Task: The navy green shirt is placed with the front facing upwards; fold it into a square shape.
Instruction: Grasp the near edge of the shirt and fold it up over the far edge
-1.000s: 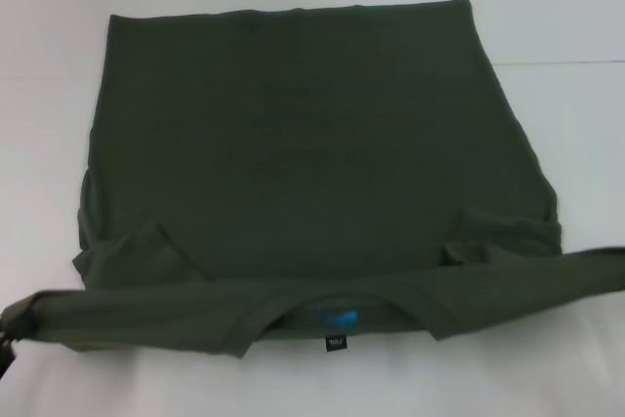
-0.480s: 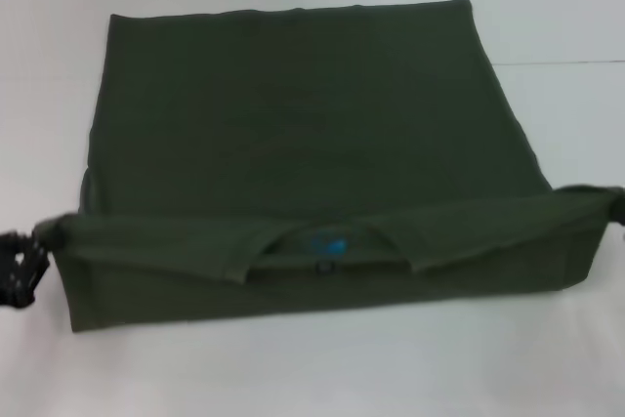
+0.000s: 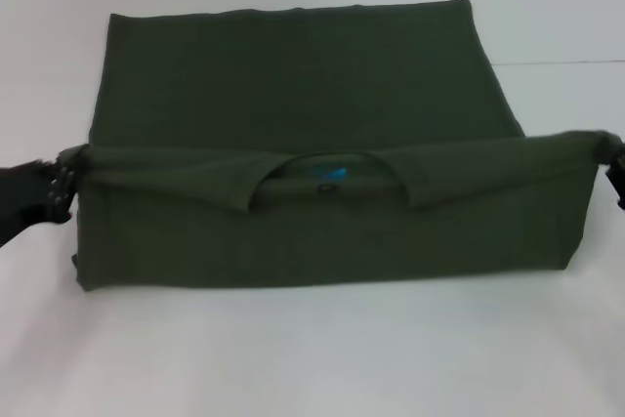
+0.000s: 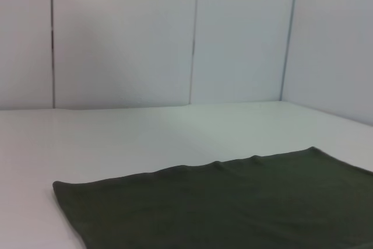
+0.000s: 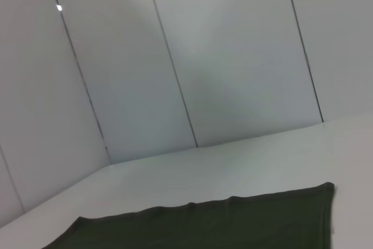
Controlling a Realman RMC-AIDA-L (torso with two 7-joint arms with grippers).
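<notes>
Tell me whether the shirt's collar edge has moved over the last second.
Yes. The collar edge of the navy green shirt has been carried away from the robot, toward the shirt's unmoved far hem.

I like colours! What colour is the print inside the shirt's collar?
Bright blue print, clearest in the head view.

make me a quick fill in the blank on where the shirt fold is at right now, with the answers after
1. The left gripper and right gripper each hold one ____ of the raised collar edge.
2. The navy green shirt lies on a ____ table.
3. The neck label sits inside the ____.
4. The far hem lies ____ on the table.

Answers: end; white; collar; flat
</notes>
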